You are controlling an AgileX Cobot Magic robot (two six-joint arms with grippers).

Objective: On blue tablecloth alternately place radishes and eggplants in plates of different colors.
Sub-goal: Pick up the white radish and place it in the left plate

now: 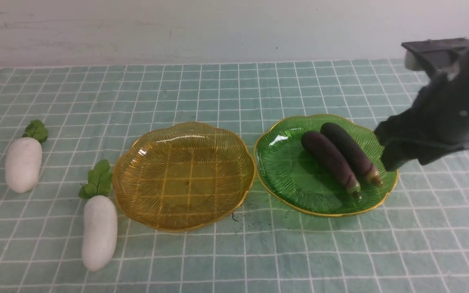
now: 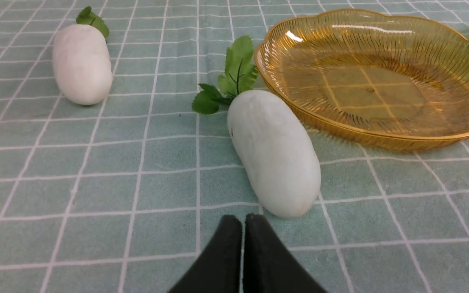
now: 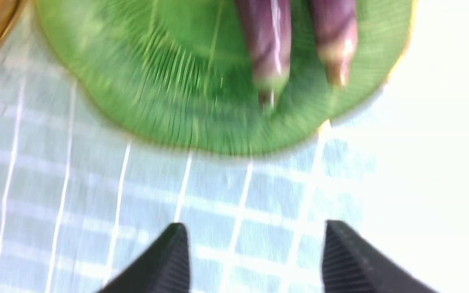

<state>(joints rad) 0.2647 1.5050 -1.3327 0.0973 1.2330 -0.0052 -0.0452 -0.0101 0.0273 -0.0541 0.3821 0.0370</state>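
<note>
- Two eggplants lie close alongside each other in the green plate (image 1: 291,179), toward its right half. The left eggplant (image 1: 329,156) and the right eggplant (image 1: 350,151) both run on a slant, and their greenish stem tips point toward the plate's near-right rim.
- Just left of it sits the amber plate (image 1: 183,179), the two gold rims almost meeting. The white grid of the blue tablecloth (image 1: 234,260) shows through its ribbed bottom.
- Both radishes rest on the cloth, left of the amber plate. The near radish (image 1: 99,232) lies just beside that plate's left rim with its leaves close to the rim and its rounded end toward the robot. The far radish (image 1: 23,162) lies well apart, farther left and farther back, with its leaves pointing away from the robot.
- In the left wrist view, the left end effector (image 2: 242,221) has its two dark fingers pressed together with nothing between them. It sits low over the cloth, just short of the near radish's rounded end.
- In the right wrist view, which is blurred, the right end effector (image 3: 255,252) is spread wide, gripping nothing. It is above the cloth near the green plate's rim, by the stem ends of the eggplants.
- A few dark specks (image 1: 240,219) dot the cloth in front of the gap between the plates.
</note>
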